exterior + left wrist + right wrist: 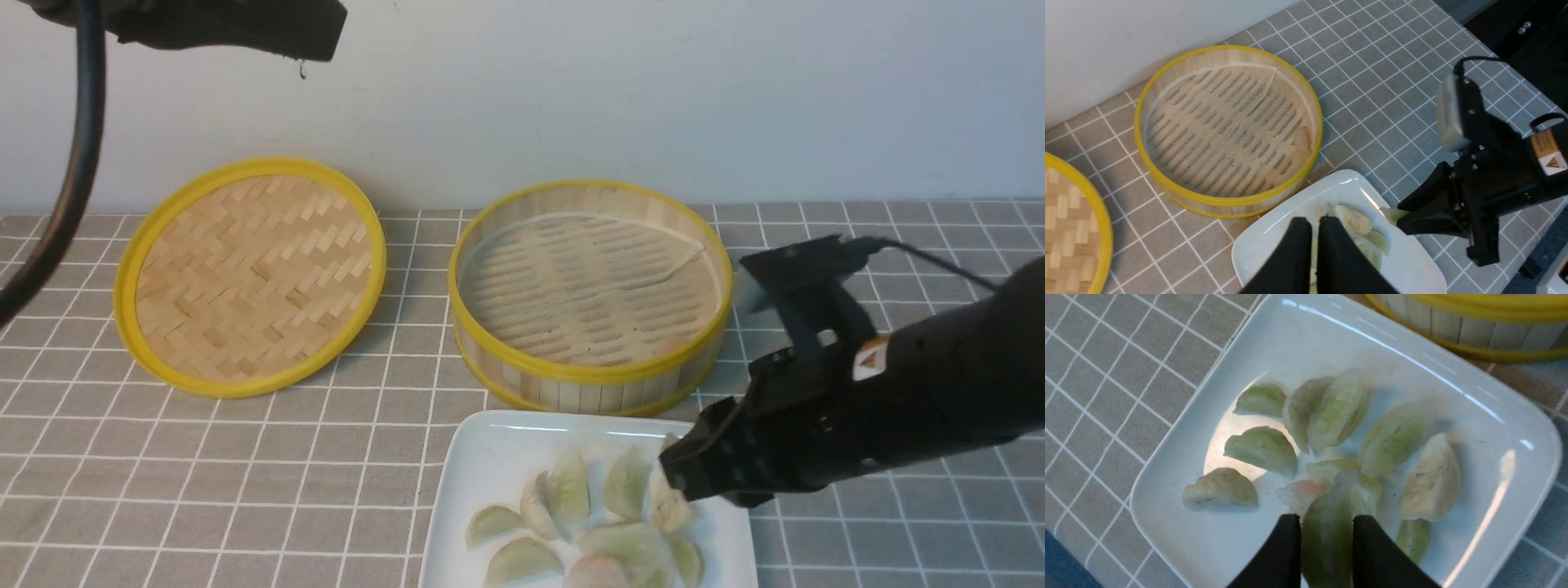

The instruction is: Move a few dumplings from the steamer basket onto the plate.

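Note:
The steamer basket (pixel 588 371) stands behind the plate (pixel 490 457); its paper liner (pixel 1220 122) is nearly bare. A pale shape (pixel 1301 139) rests against its inner wall, and I cannot tell whether that is a dumpling or a fold of paper. Several dumplings (pixel 567 490) lie clustered on the white plate (pixel 1412 355). My right gripper (pixel 1326 522) hovers just over that plate's right side, shut on a pale green dumpling (pixel 1327 539). My left gripper (pixel 1315 222) hangs high up to the left of the plate, shut with nothing in it.
The flat woven lid (pixel 249 278) with a yellow rim lies left of the basket. A grey tablecloth with a white grid (pixel 245 490) covers the table. A white wall (pixel 571 90) rises right behind the basket. The left arm's black cable (pixel 73 180) hangs at far left.

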{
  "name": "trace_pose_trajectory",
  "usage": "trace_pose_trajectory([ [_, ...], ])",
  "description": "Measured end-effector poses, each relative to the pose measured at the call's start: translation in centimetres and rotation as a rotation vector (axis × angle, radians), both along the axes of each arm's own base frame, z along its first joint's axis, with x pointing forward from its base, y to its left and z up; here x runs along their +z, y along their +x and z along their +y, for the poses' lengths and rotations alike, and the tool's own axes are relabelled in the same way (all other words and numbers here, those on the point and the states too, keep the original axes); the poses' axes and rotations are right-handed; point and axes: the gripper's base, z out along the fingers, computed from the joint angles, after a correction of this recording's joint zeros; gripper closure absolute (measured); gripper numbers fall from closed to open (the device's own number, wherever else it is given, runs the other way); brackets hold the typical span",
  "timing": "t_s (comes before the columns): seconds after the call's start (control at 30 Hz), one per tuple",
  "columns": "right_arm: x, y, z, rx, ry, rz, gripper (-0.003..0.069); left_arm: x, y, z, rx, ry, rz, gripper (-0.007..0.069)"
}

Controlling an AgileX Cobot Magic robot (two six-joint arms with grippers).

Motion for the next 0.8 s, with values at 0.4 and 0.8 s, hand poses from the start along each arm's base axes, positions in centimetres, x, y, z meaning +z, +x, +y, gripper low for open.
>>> trace_pose_trajectory([
  [0.4,-4.3,1.1,1.8,-0.001,0.019,0.200,0.0263,0.0,0.0,0.0,-0.011,0.007,-0.010,0.0615],
  [0.8,10.9,-4.4,-2.5,-0.014,0.212,-0.254,0.0580,1.5,-2.5,0.9,-0.001,0.000,-0.082,0.0615],
])
